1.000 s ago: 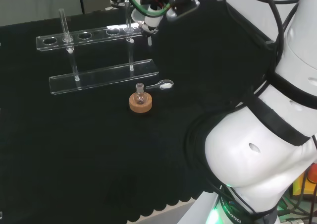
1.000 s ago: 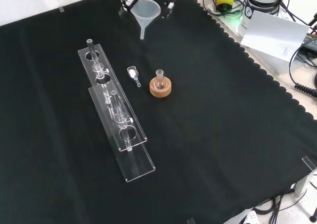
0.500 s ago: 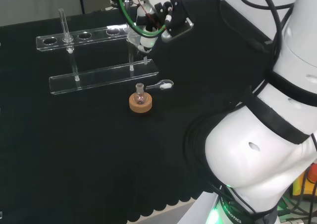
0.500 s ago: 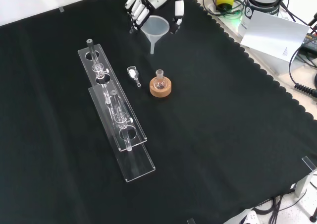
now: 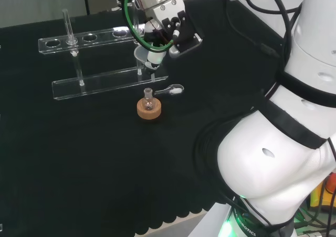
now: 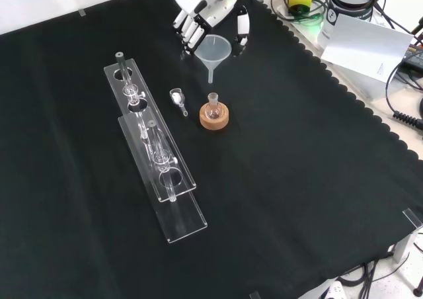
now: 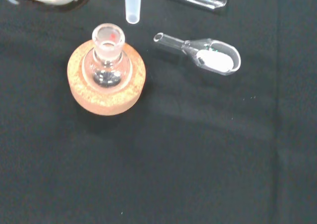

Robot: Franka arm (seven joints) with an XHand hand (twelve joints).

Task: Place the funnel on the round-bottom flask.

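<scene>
**benchrat:** Front view has the hand (image 6: 206, 8) with its fingers curled round the clear funnel (image 6: 215, 49), held up above the cloth, spout down, just beyond the round-bottom flask (image 6: 213, 107) on its cork ring (image 6: 215, 119).

**glassfan:** Any labels? Can't read any writing on the ware. Wrist view: spout tip beside the flask mouth, not in it; a small glass scoop (image 7: 208, 53) lies near.

The robot hand (image 6: 210, 8) hangs above the cloth, fingers (image 6: 191, 29) and thumb curled, pointing down.
</scene>
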